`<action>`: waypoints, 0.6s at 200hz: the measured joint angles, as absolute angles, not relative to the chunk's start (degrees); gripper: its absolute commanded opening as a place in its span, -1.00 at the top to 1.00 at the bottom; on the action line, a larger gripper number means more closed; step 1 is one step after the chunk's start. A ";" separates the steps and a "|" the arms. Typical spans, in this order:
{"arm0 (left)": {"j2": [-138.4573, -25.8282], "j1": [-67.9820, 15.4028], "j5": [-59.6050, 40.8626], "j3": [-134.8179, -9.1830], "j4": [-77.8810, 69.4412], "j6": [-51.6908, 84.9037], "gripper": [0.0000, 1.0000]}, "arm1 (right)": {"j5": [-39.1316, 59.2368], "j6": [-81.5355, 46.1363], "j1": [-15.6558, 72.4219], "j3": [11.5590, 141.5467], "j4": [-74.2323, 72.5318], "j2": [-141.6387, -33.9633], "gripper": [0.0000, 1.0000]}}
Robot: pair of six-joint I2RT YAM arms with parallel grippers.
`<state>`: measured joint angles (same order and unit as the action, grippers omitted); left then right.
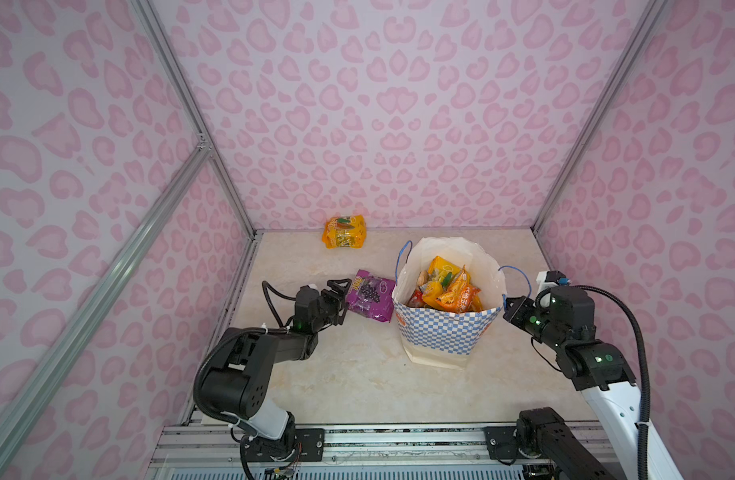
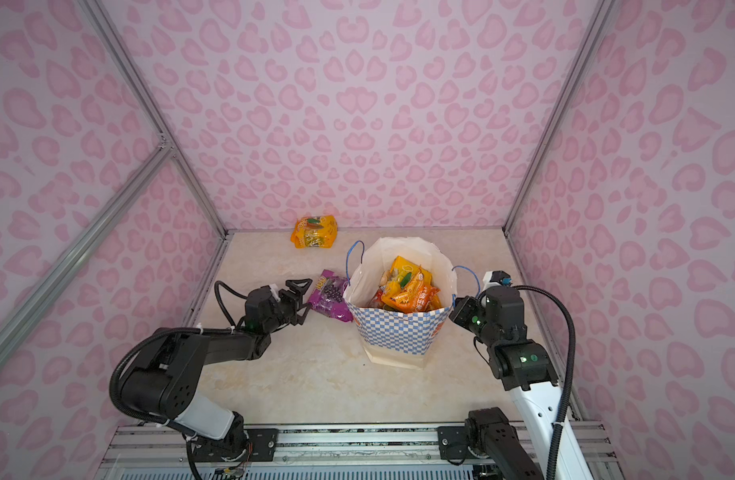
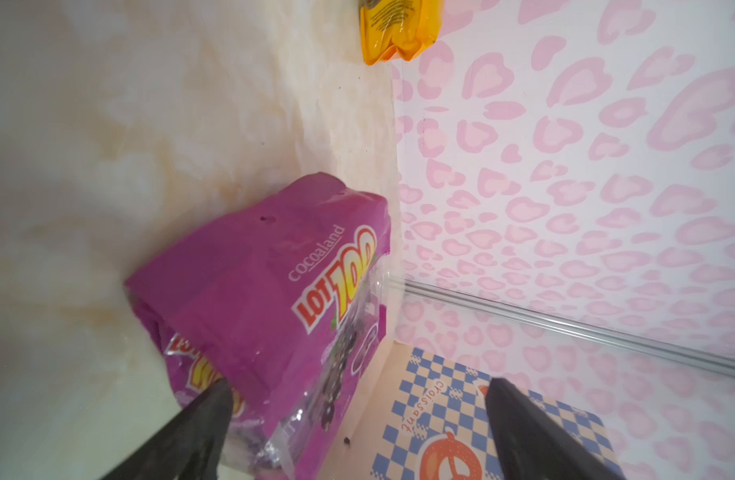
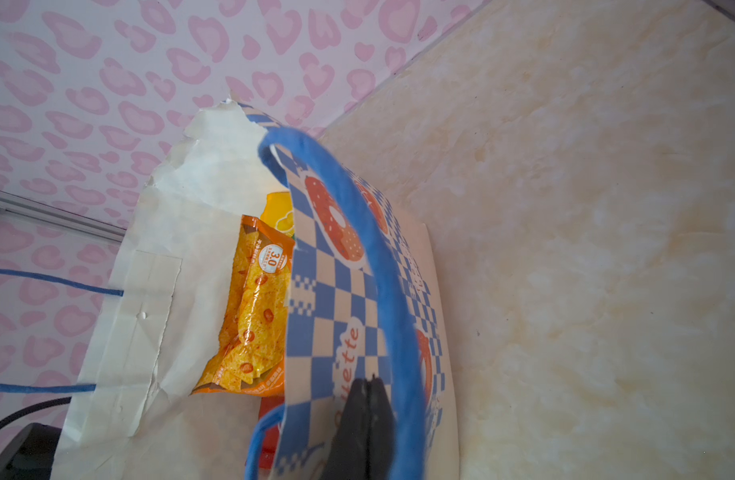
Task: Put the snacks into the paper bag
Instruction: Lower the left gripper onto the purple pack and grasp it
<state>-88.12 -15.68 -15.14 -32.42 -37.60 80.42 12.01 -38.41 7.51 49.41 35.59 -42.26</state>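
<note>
Two packets outside the paper bag [image 1: 440,332]: the purple packet [image 1: 370,301] and the yellow-orange packet [image 1: 344,232], both lying on the table [image 1: 357,382]
Purple packet: flat, just left of the paper bag, its right edge touching or almost touching the bag's side
Yellow-orange packet: against the back wall [image 1: 399,124], well apart from both arms
Paper bag: upright right of centre, mouth open, several orange, yellow and red snacks [image 1: 444,286] piled inside
Left gripper [image 1: 344,303]: jaws spread wide and holding nothing, tips at the purple packet's near end, one finger [image 3: 199,428] overlapping it in the wrist view
Right gripper [image 1: 508,306]: jaws closed together at the bag's right rim, inside the loop of the blue cord handle [image 4: 380,270]; whether paper is pinched between them is hard to tell
</note>
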 measured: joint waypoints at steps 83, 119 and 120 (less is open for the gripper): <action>-95.66 -21.12 -0.38 -61.39 9.47 46.96 -0.95 | 11.79 -38.39 7.51 48.95 34.85 -41.15 0.99; -103.44 -20.69 -0.67 -70.87 17.54 33.98 -0.95 | 11.77 -38.35 7.51 48.99 35.59 -41.06 0.99; -103.50 -20.64 -0.67 -70.91 17.65 33.80 -0.95 | 11.77 -38.33 7.51 48.99 35.62 -41.04 0.99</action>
<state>-103.50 -20.64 -0.67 -70.91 17.65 33.80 11.77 -38.33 7.51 48.99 35.62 -41.04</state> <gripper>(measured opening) 0.976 0.049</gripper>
